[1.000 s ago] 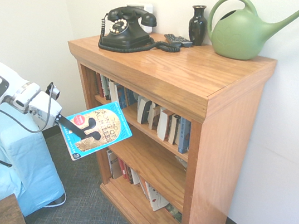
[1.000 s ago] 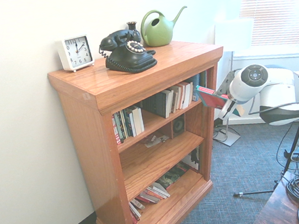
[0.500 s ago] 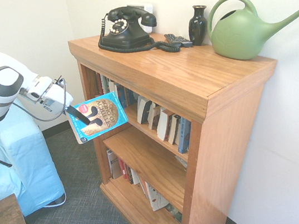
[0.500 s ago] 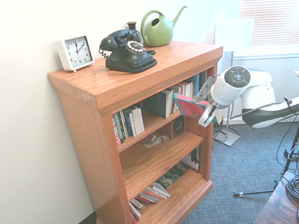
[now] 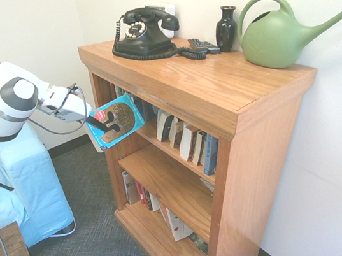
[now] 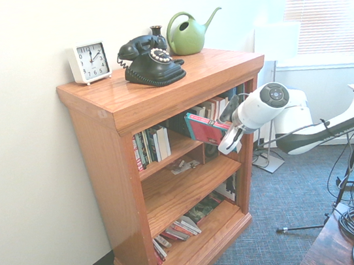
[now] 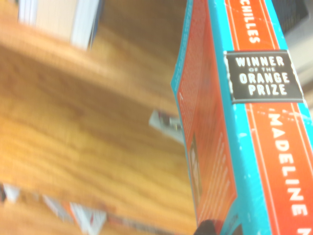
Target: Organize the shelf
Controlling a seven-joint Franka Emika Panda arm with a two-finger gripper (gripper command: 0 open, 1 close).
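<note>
open front of middle tier (image 5: pixel 176 180), upright books (image 5: pixel 185 140) blocking part of the top tier above

On top of the shelf (image 6: pixel 157 88): white square clock (image 6: pixel 89 63) near one end's back corner; black rotary telephone (image 5: pixel 145 34) near it, coiled cord at its base; dark remote control (image 5: pixel 204 46) and glossy black vase (image 5: pixel 225 29) further along; green watering can (image 5: pixel 274 38) towards the opposite end, near the back edge. By the window blinds (image 6: pixel 330 5), pale lamp (image 6: pixel 277 42).
</note>
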